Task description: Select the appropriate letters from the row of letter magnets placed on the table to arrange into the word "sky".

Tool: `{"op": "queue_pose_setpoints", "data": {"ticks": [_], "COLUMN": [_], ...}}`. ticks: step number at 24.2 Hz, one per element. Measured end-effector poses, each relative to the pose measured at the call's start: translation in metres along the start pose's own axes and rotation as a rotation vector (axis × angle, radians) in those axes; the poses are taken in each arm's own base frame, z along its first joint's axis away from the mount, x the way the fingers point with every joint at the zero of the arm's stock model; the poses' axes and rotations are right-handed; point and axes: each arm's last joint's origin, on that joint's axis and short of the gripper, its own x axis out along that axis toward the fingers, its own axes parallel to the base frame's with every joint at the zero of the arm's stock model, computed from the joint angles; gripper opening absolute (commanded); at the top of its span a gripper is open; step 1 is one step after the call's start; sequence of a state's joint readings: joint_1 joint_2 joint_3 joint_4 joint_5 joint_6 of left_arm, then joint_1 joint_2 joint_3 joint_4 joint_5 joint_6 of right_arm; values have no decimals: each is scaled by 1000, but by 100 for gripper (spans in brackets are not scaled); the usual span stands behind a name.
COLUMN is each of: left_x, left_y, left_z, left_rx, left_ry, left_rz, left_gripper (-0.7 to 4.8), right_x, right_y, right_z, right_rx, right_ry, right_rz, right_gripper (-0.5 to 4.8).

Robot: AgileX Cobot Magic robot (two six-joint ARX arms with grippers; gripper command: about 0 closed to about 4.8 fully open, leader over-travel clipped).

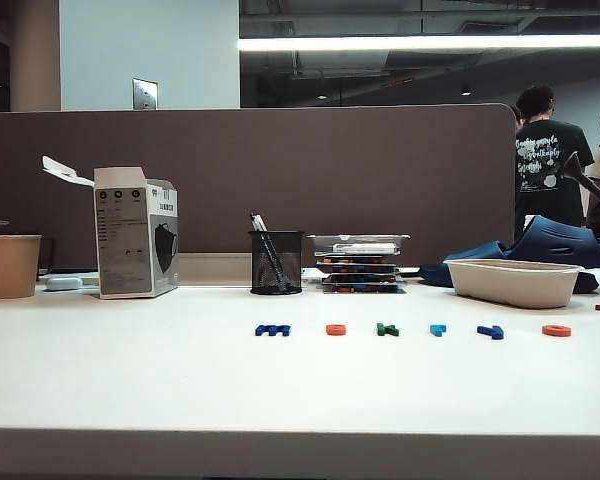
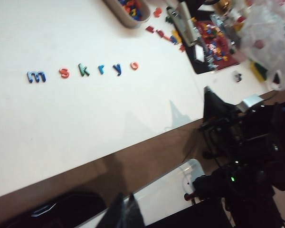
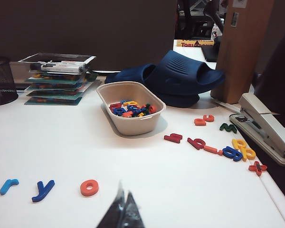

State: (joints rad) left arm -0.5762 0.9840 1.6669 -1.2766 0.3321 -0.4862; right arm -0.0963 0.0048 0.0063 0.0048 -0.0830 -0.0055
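Your table (image 1: 130, 390) is a smooth white top with a faint sheen, brown edge band in the left wrist view. The row of letter magnets (image 1: 410, 329) across mid-frame looks like matt moulded plastic, flat faces. Paper cup (image 1: 13, 266) at far left, plain matt brown. Carton (image 1: 135, 232) beside it is printed cardboard, flap torn open. Pen holder (image 1: 276, 262) is black metal mesh. You've got a matt beige pulp-like tray (image 3: 130, 111) holding more plastic letters. Blue slippers (image 3: 180, 78) behind it look rubbery, dull. Stapler (image 3: 266, 127) at right edge: grey plastic with metal. Partition (image 1: 280, 180) looks like matt brown cloth.
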Motion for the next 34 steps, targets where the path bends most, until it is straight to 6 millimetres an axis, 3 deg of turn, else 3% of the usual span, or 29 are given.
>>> {"op": "queue_pose_setpoints", "data": {"ticks": [3,6,8,10,18,20,23,27,30,34], "left_x": [32,54,80,92,95,96,96,95,95,95], "left_y": [-12,-19,-26,-28,-38,-38,-38,-38,-37,-38], "left_z": [7,16,21,20,18,18,18,18,18,18], "left_rx": [-42,-42,-34,-24,1,2,2,2,2,2], "left_ry": [8,-25,6,1,-96,-93,-99,-99,-99,-98], "left_rz": [106,134,139,202,270,268,275,277,277,277], "left_gripper": [-5,-5,-5,-5,-5,-5,-5,-5,-5,-5], "right_x": [0,0,0,0,0,-2,-16,-31,-15,13], "right_y": [0,0,0,0,0,1,2,3,2,3], "right_z": [0,0,0,0,0,9,54,98,150,176], "right_rx": [0,0,0,0,7,30,32,44,105,161], "right_ry": [0,0,0,0,-1,-13,-69,55,199,265], "right_rz": [0,0,0,0,1,13,17,19,46,169], "right_gripper": [-6,-6,-6,-6,-6,-6,-6,-6,-6,-6]}}
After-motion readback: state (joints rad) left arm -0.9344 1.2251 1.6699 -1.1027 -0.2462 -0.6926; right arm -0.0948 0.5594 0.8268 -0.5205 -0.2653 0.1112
